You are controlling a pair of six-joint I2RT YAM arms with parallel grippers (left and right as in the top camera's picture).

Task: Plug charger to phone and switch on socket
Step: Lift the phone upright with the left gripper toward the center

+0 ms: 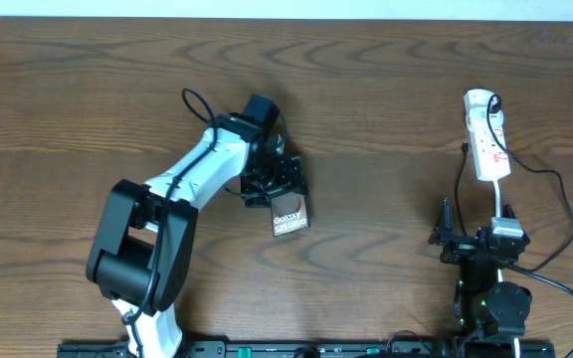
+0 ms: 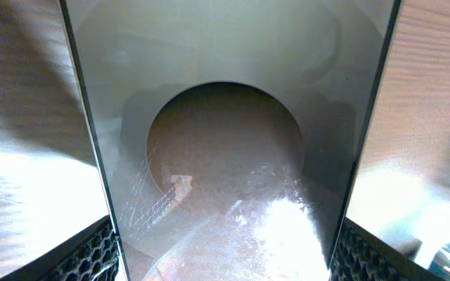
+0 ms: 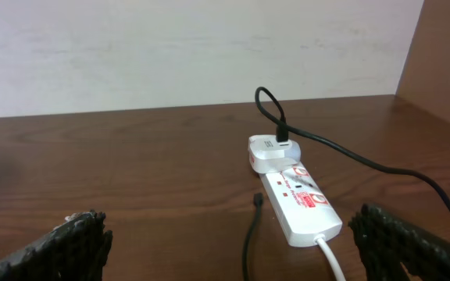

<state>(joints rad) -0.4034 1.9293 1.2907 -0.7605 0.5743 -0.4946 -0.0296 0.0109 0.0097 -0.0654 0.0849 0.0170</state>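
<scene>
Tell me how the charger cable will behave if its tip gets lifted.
Probably floppy: the cable lies in loose curves and loops above the adapter. Likely light, being thin. The tip may droop or twist when gripped, and the far end, plugged in at the socket, could tug it.

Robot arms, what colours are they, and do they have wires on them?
The left arm is chunky white and black, with a thin black cable looping along it. The right arm is mostly black with a white piece and tiny green lights. Its finger pads are black and bumpy.
</scene>
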